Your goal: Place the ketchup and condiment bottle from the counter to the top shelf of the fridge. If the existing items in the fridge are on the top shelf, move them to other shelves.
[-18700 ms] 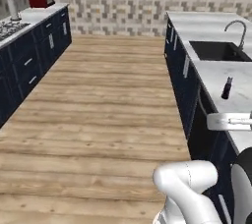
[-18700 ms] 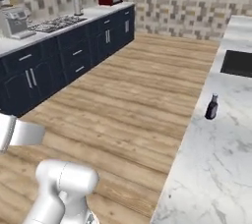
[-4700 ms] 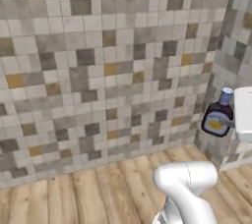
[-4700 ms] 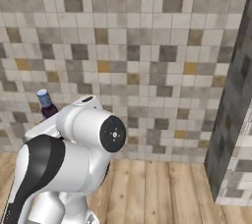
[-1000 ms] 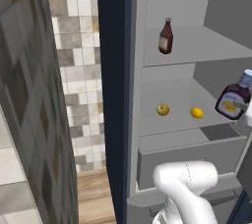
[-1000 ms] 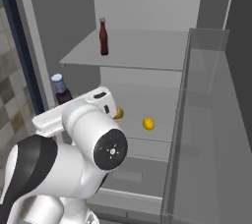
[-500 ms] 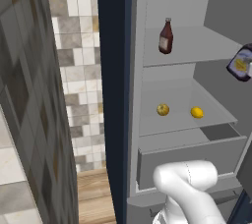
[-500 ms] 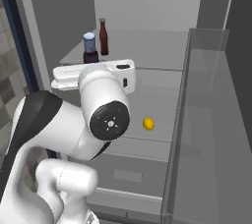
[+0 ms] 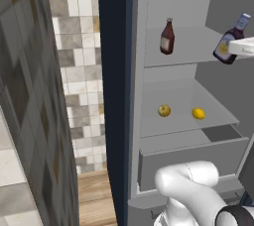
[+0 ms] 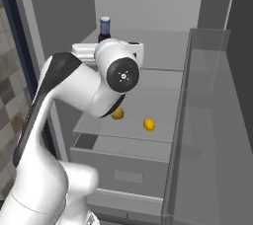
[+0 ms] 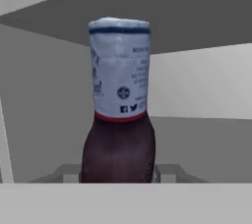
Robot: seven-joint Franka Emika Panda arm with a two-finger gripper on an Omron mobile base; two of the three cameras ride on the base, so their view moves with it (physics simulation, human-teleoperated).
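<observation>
My gripper is clamped on the dark bottle standing just ahead of my fingers, level with the fridge's top shelf, so I should ease it forward, keep it upright, well apart from the bottle beyond.

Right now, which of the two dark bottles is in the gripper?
The blue-capped bottle, tilted and held at the fridge's right; the other bottle stands free on the top shelf.

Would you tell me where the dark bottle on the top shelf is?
In the left base view the dark bottle stands upright at the left of the fridge's top shelf, above the two yellow fruits.
</observation>
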